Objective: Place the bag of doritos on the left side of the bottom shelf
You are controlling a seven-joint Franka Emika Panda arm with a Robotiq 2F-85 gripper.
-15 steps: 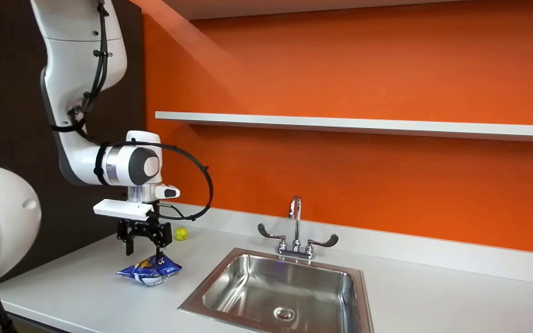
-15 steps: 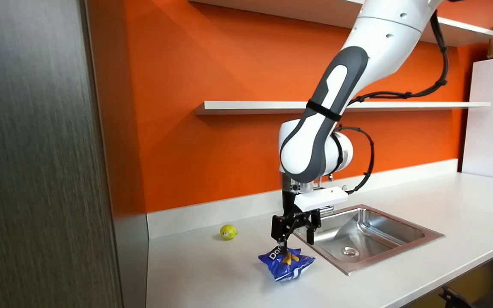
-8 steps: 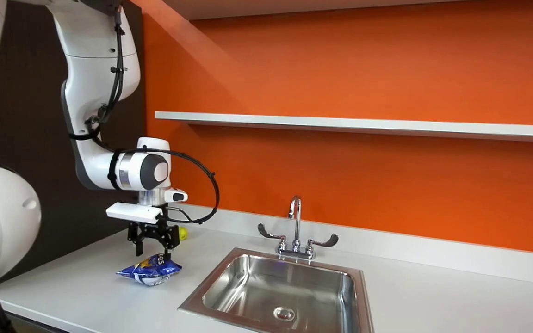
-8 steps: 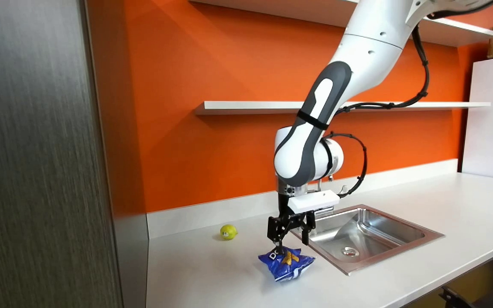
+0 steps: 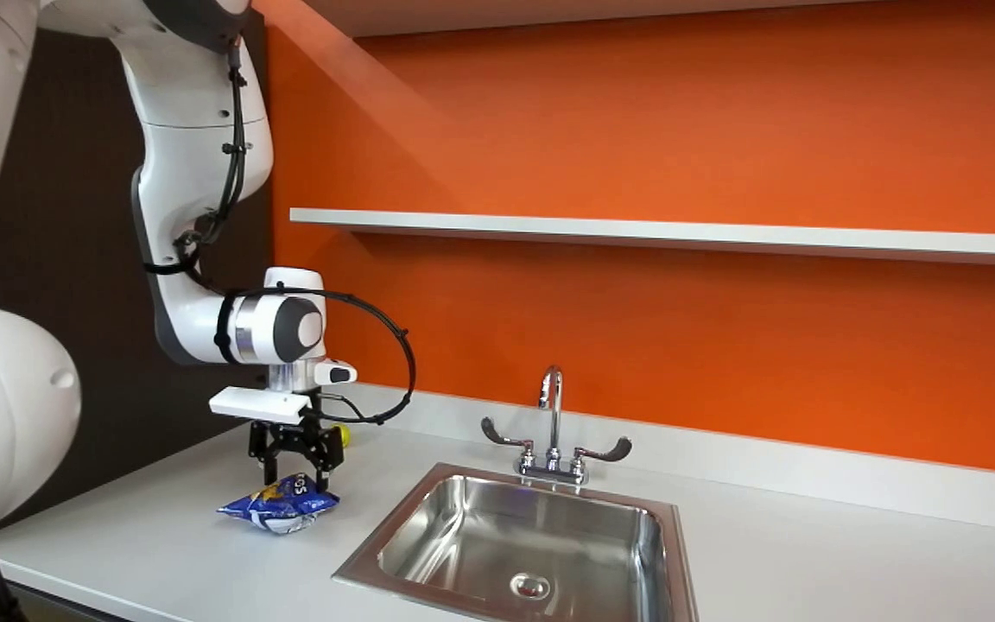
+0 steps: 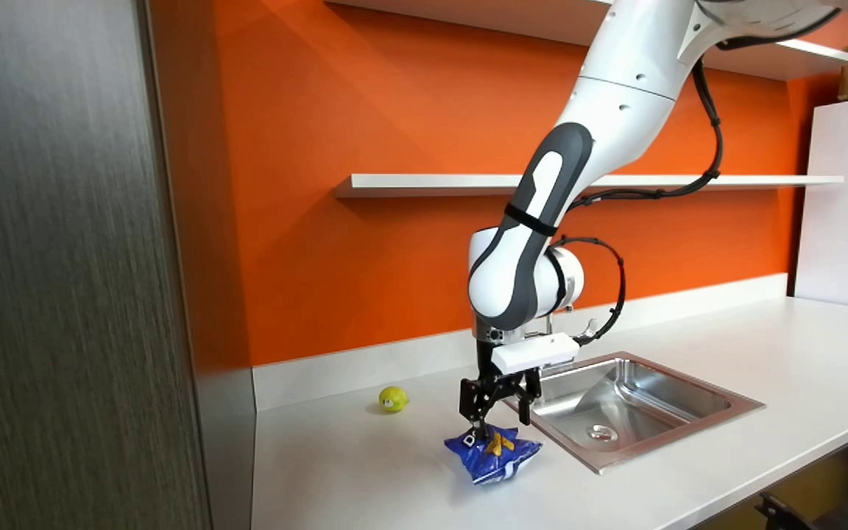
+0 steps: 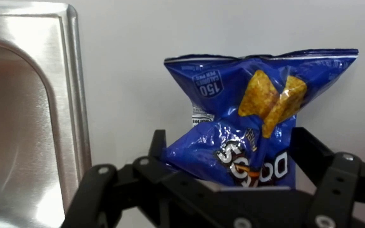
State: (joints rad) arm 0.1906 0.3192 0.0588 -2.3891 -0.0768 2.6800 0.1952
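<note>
The bag of doritos [image 5: 282, 510] is a crinkly blue snack bag lying on the countertop in both exterior views [image 6: 494, 460]. It fills the middle of the wrist view [image 7: 198, 142], with its lettering between the two fingers. My gripper [image 5: 296, 480] points straight down and is open, low over the bag. In the wrist view one finger [image 7: 158, 139] is at a corner of the bag and the other is at the opposite side; contact cannot be told. The bottom shelf [image 5: 636, 231] is the long white wall shelf, well above the gripper in both exterior views [image 6: 424, 184].
A steel sink [image 5: 683, 561] with a faucet [image 5: 554, 423] is set in the countertop beside the bag. A small yellow-green ball [image 6: 393, 399] lies near the backsplash, partly behind the gripper in an exterior view. A dark tall panel [image 6: 85, 294] closes off one end of the counter.
My open gripper has shifted sideways over the bag and come down a little, so that its fingers now stand on either side of the lettering. The bag has not visibly moved.
</note>
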